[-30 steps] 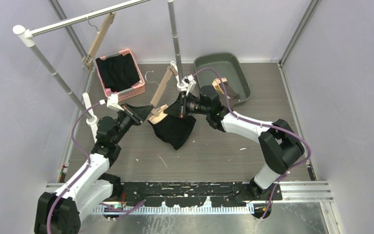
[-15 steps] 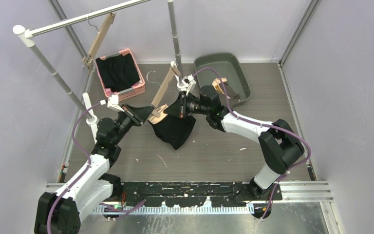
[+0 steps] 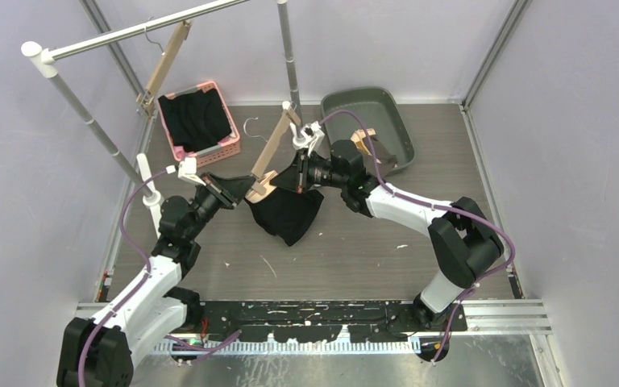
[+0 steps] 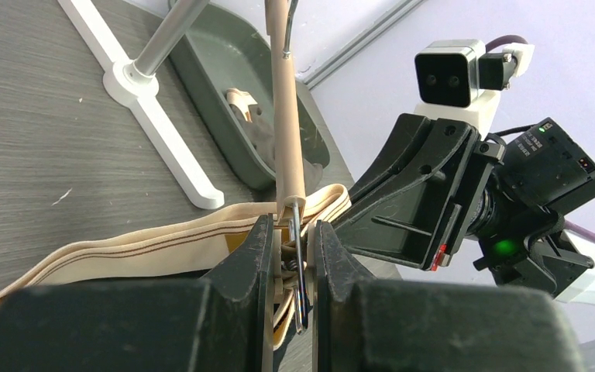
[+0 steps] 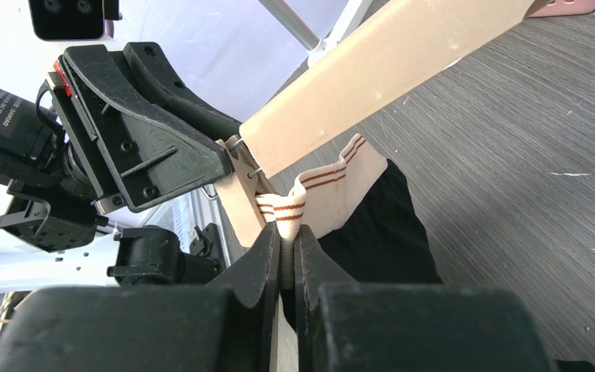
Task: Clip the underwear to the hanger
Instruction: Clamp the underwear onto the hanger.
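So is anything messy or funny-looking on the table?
Yes. The black underwear sags in a lopsided bunch below the tilted wooden hanger, and small white flecks lie scattered on the table in front of it.

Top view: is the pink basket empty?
No, the pink basket holds a black garment that fills most of its inside.
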Tool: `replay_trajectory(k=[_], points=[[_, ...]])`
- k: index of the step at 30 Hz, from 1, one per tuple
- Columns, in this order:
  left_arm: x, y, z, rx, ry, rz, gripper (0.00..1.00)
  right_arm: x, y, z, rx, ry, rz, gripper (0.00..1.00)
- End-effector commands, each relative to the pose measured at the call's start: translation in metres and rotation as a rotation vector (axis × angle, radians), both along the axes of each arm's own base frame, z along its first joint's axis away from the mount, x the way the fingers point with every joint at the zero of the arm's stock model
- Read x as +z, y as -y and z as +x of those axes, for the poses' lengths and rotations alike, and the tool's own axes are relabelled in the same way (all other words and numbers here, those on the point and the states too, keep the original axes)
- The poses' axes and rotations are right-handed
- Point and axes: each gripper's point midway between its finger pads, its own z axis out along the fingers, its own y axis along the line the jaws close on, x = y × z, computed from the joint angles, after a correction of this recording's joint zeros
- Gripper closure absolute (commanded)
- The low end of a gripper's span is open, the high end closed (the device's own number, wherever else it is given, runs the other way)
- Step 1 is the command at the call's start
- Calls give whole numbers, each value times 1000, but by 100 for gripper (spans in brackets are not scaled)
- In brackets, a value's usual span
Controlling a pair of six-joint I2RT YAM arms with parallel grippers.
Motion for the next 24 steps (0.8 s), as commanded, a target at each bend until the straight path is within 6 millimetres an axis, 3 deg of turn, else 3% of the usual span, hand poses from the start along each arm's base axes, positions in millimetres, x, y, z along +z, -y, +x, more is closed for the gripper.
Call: replay_trajectory(k=[1, 24], points=[[31, 0, -4, -14, 129, -23, 100, 39, -8, 2, 23, 92, 80, 99], [28, 1, -4, -18, 119, 7, 100, 44, -9, 2, 24, 98, 88, 99]])
